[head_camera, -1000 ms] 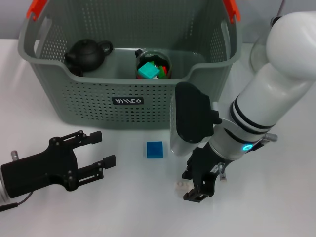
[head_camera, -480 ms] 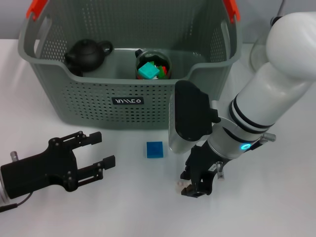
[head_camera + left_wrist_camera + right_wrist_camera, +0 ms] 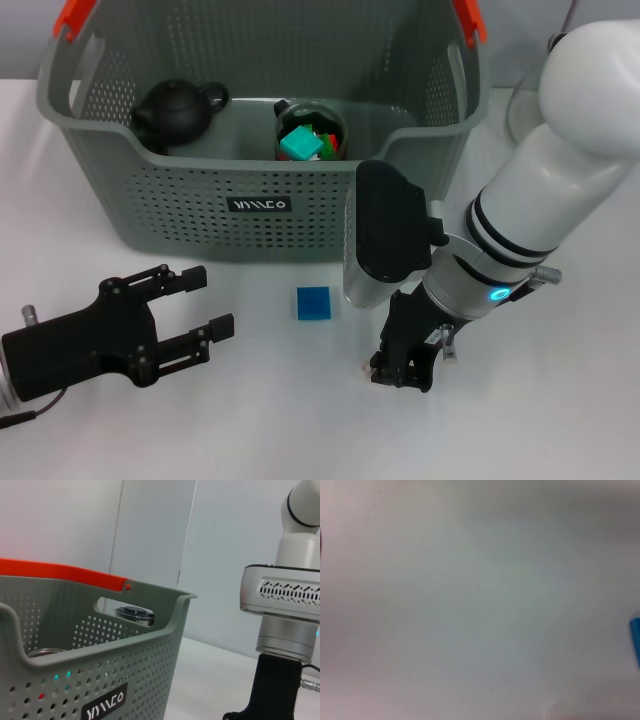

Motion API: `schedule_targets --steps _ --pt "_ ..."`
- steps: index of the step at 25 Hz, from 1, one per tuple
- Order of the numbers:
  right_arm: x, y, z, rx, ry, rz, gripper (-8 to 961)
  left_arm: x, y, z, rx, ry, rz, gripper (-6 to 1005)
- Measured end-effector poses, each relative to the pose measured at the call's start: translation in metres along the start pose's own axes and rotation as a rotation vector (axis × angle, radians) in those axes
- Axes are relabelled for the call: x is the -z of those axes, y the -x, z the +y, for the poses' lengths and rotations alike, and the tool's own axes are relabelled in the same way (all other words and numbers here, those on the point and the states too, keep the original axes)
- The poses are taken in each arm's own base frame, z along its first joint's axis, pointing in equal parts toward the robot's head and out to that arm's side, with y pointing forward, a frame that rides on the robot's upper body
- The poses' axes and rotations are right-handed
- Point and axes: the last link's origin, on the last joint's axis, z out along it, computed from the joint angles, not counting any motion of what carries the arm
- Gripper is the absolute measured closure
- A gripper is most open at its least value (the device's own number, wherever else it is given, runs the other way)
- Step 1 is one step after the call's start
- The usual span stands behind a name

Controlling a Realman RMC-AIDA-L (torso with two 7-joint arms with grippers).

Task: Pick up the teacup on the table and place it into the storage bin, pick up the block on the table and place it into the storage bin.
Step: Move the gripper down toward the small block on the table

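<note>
Grey-green perforated plastic, the storage bin point(image 3: 262, 205) with its orange handle ends and small black label is the landmark here. Inside it sit a dark round teapot point(image 3: 178, 108) toward its left end and a round glass cup point(image 3: 310, 130) filled with coloured pieces near its middle; I judge the teacup step done if that cup is the teacup, though that cannot be confirmed. One small blue square block point(image 3: 313, 302) lies flat on the white table point(image 3: 560, 420), just in front of the bin's labelled wall, so that part of the task is not yet done.

The right gripper point(image 3: 401, 370) hangs low over the table in front of the bin, to the right of the blue block and apart from it. A small pale object point(image 3: 366, 371) shows just at its tips; what it is, and whether the fingers grip it or how far they are parted, I cannot tell. The left gripper point(image 3: 200, 303) rests in front of the bin's left end, fingers spread and empty.

The right wrist view shows almost only bare table, with a sliver of the blue block at its edge. A clear glass vessel point(image 3: 520, 105) beyond the bin's right end is mostly hidden by the right arm.
</note>
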Motion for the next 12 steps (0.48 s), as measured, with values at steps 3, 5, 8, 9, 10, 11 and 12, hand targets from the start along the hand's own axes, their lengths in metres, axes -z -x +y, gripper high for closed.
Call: schedule_targets --steps 3,5,8,9,10,11,12 --pt "-0.0001 -0.0002 0.0002 -0.002 0.002 -0.001 819 -0.0001 0.0 -0.0001 0.0 0.0 0.0 308" --pt "-0.0002 -0.0005 0.0004 -0.003 0.003 -0.002 832 -0.0001 -0.0001 -0.0001 0.0 0.0 0.0 308" --pt "-0.0004 -0.0006 0.0007 -0.004 0.005 -0.003 843 -0.0002 -0.0001 -0.0002 -0.001 0.0 0.0 308" --pt "-0.0004 -0.0006 0.0008 -0.004 0.006 -0.002 844 -0.0002 -0.0001 -0.0003 -0.001 -0.001 -0.001 308" --pt "-0.0004 -0.0006 0.001 -0.005 0.007 -0.003 846 -0.0002 0.0 -0.0003 -0.001 -0.001 -0.001 308" --pt "-0.0003 -0.0005 0.0012 -0.004 0.007 -0.003 848 -0.0002 0.0 -0.0003 -0.001 -0.001 -0.001 308" --pt "-0.0002 -0.0005 0.0014 -0.005 0.008 -0.004 848 -0.0001 0.0001 -0.0003 0.0 -0.002 -0.001 308"
